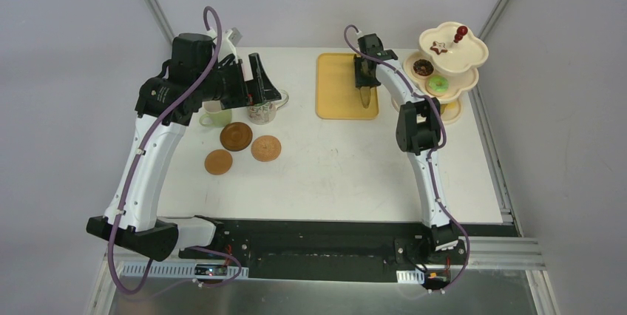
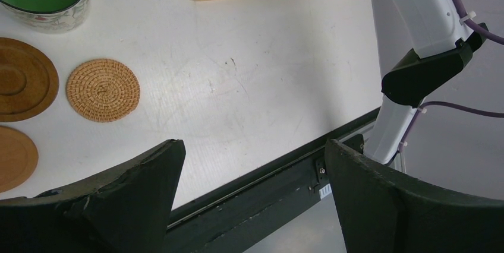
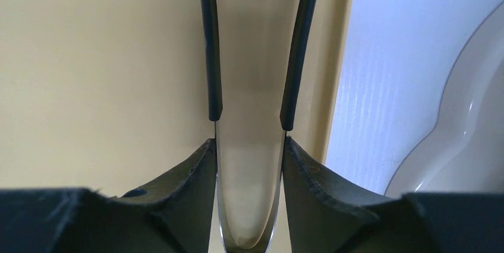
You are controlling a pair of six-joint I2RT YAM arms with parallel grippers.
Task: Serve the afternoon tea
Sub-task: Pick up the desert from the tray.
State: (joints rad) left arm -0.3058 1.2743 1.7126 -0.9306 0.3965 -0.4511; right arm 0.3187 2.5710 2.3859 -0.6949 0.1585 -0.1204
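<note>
Both ready: my right end effector [image 3: 248,143] pinches tongs [image 3: 213,57], tray [image 3: 89,57] beneath, for pastries [image 1: 438,83]; left end effector [image 2: 251,146] gapes wide.

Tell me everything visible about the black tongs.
The tongs have two slim arms, black-coated along most of their length and bare shiny metal at the joined bend. The arms stand apart. The right claw pinches both arms from outside, near the bend. They hang over the yellow tray; contact with it cannot be told.
</note>
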